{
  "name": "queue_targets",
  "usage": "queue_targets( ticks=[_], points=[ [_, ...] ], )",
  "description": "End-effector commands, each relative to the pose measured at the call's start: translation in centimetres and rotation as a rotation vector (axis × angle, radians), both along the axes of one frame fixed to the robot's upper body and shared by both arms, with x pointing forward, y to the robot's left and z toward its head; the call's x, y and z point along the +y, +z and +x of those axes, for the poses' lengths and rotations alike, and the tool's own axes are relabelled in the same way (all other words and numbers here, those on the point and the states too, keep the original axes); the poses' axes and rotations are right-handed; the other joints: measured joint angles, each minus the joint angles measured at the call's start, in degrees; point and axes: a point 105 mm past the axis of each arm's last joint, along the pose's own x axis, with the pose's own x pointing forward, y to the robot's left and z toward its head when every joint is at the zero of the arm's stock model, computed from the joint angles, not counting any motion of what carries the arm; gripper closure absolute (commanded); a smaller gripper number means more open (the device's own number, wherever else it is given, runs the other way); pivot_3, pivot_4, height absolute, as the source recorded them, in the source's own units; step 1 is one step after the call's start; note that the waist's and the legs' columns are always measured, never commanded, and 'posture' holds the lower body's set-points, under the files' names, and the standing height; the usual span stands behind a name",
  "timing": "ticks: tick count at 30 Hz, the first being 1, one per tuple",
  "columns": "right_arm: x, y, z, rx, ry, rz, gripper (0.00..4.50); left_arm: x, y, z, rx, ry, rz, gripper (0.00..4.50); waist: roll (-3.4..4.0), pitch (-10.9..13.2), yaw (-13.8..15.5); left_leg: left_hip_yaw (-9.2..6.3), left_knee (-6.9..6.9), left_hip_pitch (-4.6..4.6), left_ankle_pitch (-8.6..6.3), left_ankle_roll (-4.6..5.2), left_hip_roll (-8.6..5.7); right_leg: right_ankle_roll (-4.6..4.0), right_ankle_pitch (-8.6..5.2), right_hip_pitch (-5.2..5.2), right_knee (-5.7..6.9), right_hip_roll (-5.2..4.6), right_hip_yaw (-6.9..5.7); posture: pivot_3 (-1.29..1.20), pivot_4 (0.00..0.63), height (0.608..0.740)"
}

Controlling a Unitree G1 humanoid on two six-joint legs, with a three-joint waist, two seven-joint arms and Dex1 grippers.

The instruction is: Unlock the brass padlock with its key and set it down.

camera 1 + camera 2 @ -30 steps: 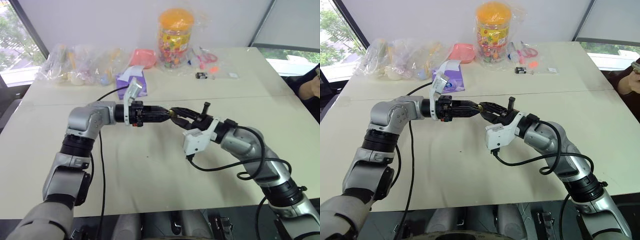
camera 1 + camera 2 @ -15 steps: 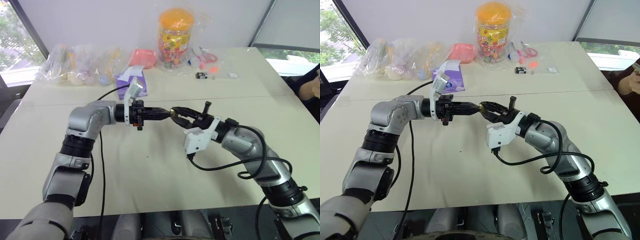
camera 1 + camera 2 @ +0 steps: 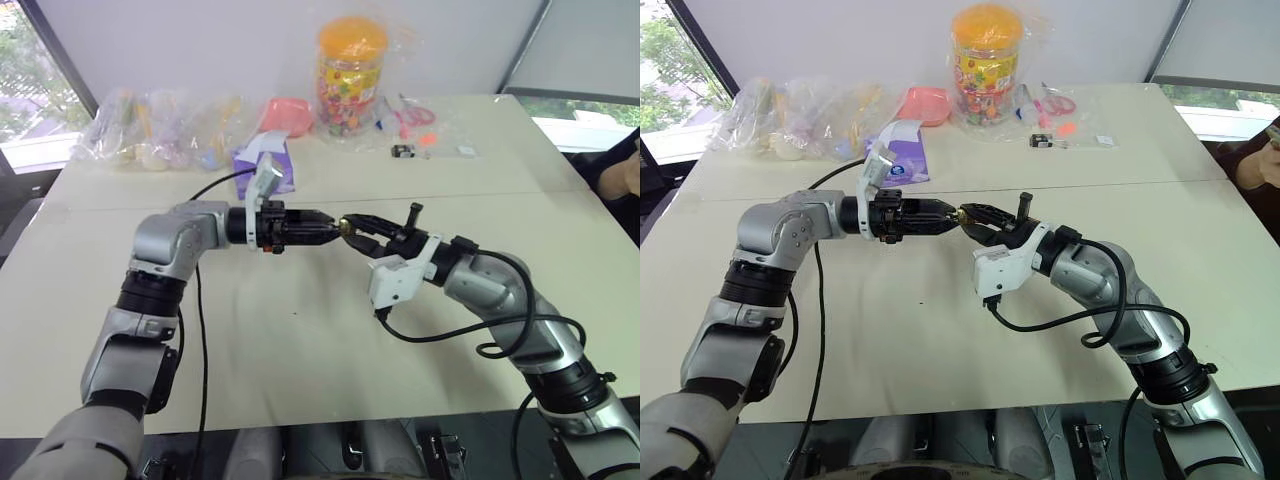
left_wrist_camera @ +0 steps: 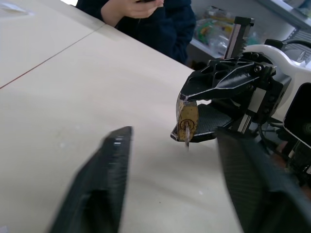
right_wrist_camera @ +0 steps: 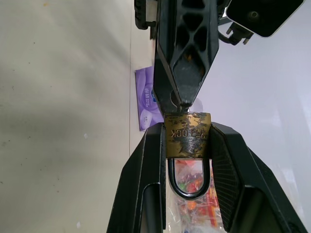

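Two fingers of my right gripper (image 5: 187,160) clamp the brass padlock (image 5: 187,135) by its flat sides, well above the table (image 3: 300,340), with the keyhole end turned toward my left gripper (image 4: 170,184) so the key (image 4: 187,137) can be worked from that side. The key sits in the keyhole, its bow sticking out. My left fingers (image 4: 109,179) stand spread on either side of it, holding nothing. The shackle (image 5: 189,180) looks seated, so I judge the lock not yet open.
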Motion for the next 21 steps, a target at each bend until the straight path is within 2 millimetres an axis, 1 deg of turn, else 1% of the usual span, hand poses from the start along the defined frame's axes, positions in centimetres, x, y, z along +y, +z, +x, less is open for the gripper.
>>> queue_targets(
  ticks=[1,11,14,15,16,17,19,21],
  points=[
    [0.14,1.42,-0.54,-0.051,0.02,0.019,3.81,0.14,1.23,-0.09,-0.035,-0.001,-0.037,1.51,0.0,0.0,0.0,0.0,0.0,0.0,0.0,0.0,0.0,0.0,0.0,0.0,0.0,0.0,0.0,0.0,0.15,0.737],
    [0.03,1.36,-0.57,-0.047,0.016,0.016,3.81,0.47,1.14,-0.14,-0.019,0.0,-0.035,1.51,0.0,0.0,0.0,0.0,0.0,0.0,0.0,0.0,0.0,0.0,0.0,0.0,0.0,0.0,0.0,0.0,0.15,0.737],
    [0.0,1.43,-0.56,-0.048,0.015,0.016,3.81,0.49,1.0,-0.26,-0.018,-0.005,-0.03,2.31,0.0,0.0,0.0,0.0,0.0,0.0,0.0,0.0,0.0,0.0,0.0,0.0,0.0,0.0,0.0,0.0,0.15,0.737],
    [0.0,1.45,-0.56,-0.049,0.015,0.016,3.81,0.48,0.99,-0.28,-0.018,-0.007,-0.03,2.71,0.0,0.0,0.0,0.0,0.0,0.0,0.0,0.0,0.0,0.0,0.0,0.0,0.0,0.0,0.0,0.0,0.15,0.737],
    [0.02,1.47,-0.56,-0.049,0.016,0.016,3.81,0.44,1.03,-0.32,-0.017,-0.01,-0.033,3.19,0.0,0.0,0.0,0.0,0.0,0.0,0.0,0.0,0.0,0.0,0.0,0.0,0.0,0.0,0.0,0.0,0.15,0.737],
    [0.04,1.5,-0.56,-0.05,0.016,0.016,3.81,0.37,1.04,-0.36,-0.019,-0.013,-0.034,3.51,0.0,0.0,0.0,0.0,0.0,0.0,0.0,0.0,0.0,0.0,0.0,0.0,0.0,0.0,0.0,0.0,0.15,0.737],
    [0.07,1.55,-0.55,-0.051,0.017,0.017,3.81,0.27,1.05,-0.41,-0.022,-0.018,-0.033,4.44,0.0,0.0,0.0,0.0,0.0,0.0,0.0,0.0,0.0,0.0,0.0,0.0,0.0,0.0,0.0,0.0,0.15,0.737],
    [0.08,1.57,-0.56,-0.051,0.017,0.018,3.81,0.18,1.03,-0.43,-0.029,-0.02,-0.029,4.49,0.0,0.0,0.0,0.0,0.0,0.0,0.0,0.0,0.0,0.0,0.0,0.01,0.0,-0.01,0.0,0.0,0.15,0.737]
  ],
)
